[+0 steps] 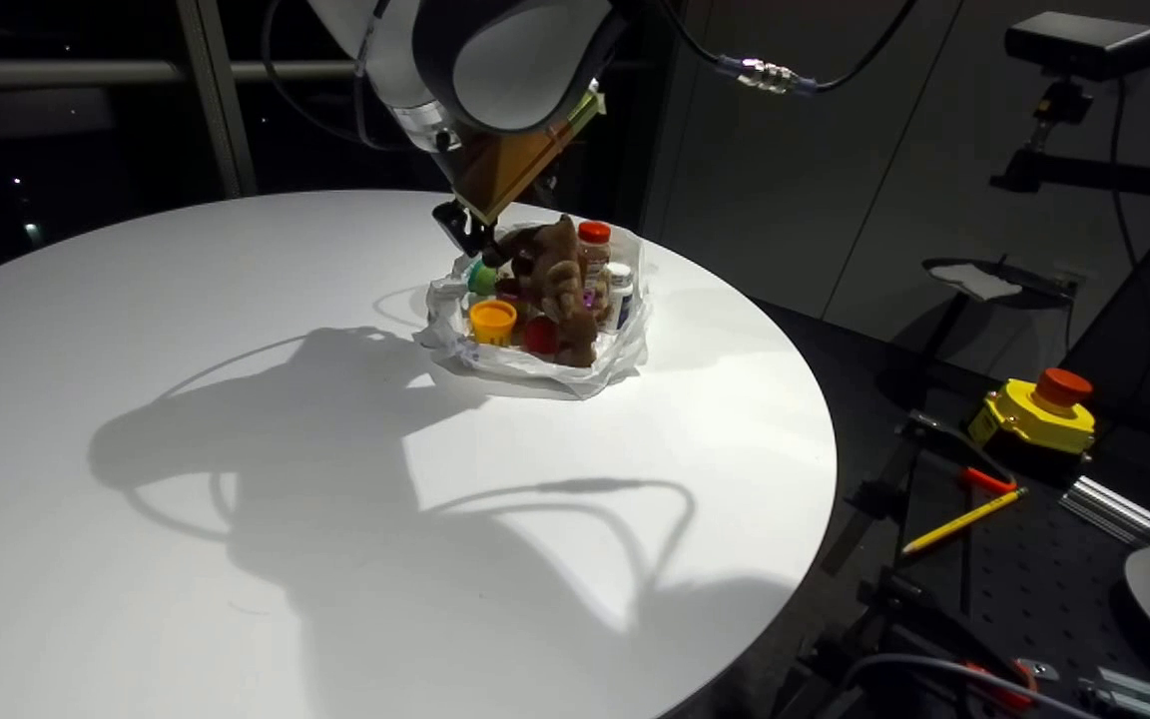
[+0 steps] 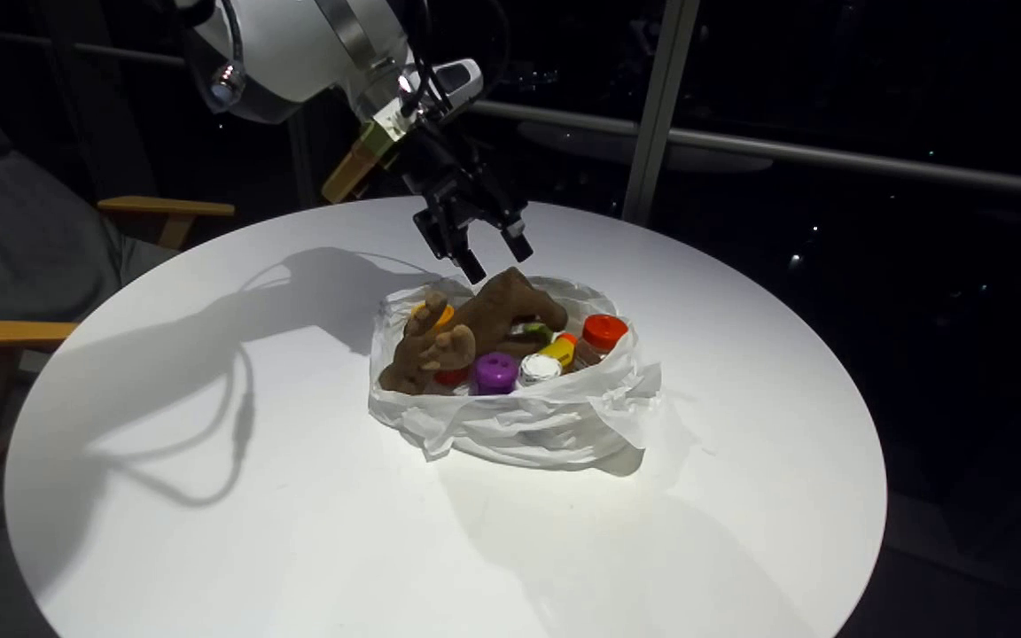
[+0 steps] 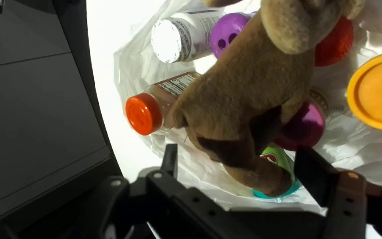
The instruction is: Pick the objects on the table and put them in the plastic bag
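The gripper (image 2: 495,257) hangs tilted over the plastic bag (image 2: 519,425), jaws spread wide; below its fingertips (image 2: 472,266) the plush animal (image 2: 497,310) lies unclamped across the middle of the bag. The wrist view shows an orange-lidded tub (image 3: 380,91) near one rim of the bag, a red-capped bottle (image 3: 144,114) near the opposite rim, a white bottle (image 3: 191,36) with a purple item (image 3: 227,30) just beside it, and a red item (image 3: 337,43) by the head of the plush animal. Only the wrist view clearly shows a magenta-lidded container (image 3: 310,122); a green tub (image 3: 279,154) with a teal lid lies partly under a plush leg. An exterior view alone shows a yellow item (image 2: 557,352), between the red-capped bottle and the white bottle. The bag rests on the table (image 2: 697,549), inside its edge. Beyond that edge, in an exterior view, stands a chair (image 2: 23,230); likewise in an exterior view, a pencil (image 1: 964,522) and a red push-button (image 1: 1064,387). Visible count in the bag: one plush animal, two bottles, two tubs, one container, and one each of the purple, red and yellow items.
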Robot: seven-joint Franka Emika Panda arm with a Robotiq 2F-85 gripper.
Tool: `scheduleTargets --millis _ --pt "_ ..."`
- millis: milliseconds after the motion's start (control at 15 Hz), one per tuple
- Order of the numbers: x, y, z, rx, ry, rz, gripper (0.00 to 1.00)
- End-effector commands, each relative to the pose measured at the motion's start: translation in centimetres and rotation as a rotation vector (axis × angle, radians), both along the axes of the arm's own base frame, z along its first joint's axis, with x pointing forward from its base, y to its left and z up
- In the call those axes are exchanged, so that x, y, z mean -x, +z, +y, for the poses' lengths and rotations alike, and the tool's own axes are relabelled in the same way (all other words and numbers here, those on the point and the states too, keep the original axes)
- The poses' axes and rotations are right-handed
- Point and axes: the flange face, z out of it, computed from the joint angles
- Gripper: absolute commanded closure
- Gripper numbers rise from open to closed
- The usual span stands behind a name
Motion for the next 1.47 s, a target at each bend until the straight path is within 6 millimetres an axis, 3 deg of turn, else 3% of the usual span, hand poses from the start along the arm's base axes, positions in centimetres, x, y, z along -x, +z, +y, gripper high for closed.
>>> scheduleTargets --millis 0,200,400,733,1000,1133,1200,1400 --pt "0.0 1.5 -1.1 0.000 -0.069 -0.023 0.00" --pt "0.2 3.3 -1.4 -0.028 -0.101 -0.059 0.00" --pt "0.5 8.1 0.4 -0.109 -0.116 -0.104 0.01" --pt "3.8 18.2 7.2 -0.361 0.038 -0.048 0.00" --pt "10.0 24.5 13.1 -0.449 0.109 0.030 0.00" --pt "13.9 26.8 15.6 -0.446 0.113 0.033 0.00" --pt "10.2 24.7 14.8 -0.437 0.102 0.029 0.00" --pt "13.6 26.8 16.6 -0.429 0.134 0.031 0.00"
